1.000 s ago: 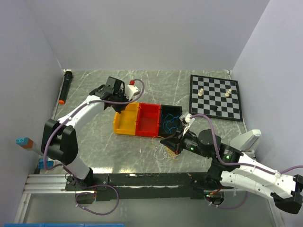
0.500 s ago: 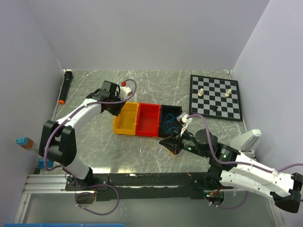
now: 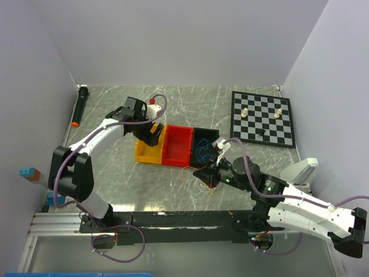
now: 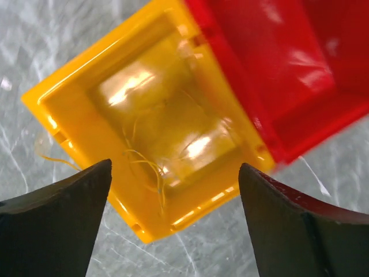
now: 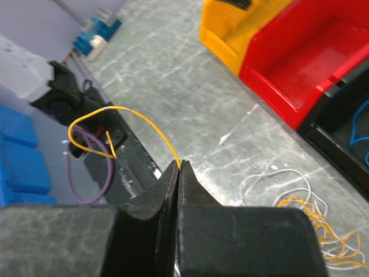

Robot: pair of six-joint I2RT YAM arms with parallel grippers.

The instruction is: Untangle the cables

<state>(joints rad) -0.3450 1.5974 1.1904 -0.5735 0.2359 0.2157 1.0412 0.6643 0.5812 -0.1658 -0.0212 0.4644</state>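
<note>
My left gripper [image 3: 151, 131] [image 4: 174, 167] hangs open over the yellow bin [image 3: 145, 152] [image 4: 75, 86], with nothing between its fingers. A thin yellow cable [image 4: 147, 167] lies loose inside that bin. The red bin [image 3: 177, 147] and the black bin [image 3: 203, 138] adjoin it, and a blue cable [image 3: 202, 151] [image 5: 360, 124] sits in the black one. My right gripper [image 3: 203, 173] [image 5: 179, 164] is shut on another yellow cable [image 5: 150, 124], which arcs up and to the left from its tips. A tangle of yellow and white cables [image 3: 199, 184] [image 5: 305, 208] lies on the table in front of the bins.
A chessboard [image 3: 262, 118] with a few pieces lies at the back right. A black marker with an orange tip [image 3: 79, 107] lies along the left edge. A small white object with a red cap [image 3: 153, 104] is part of the left gripper. Blue blocks [image 3: 26, 172] sit off the table's left side.
My left gripper has opened above the yellow bin, and the row of bins has shifted slightly. My right gripper has sunk slightly, still pinching its yellow cable.
</note>
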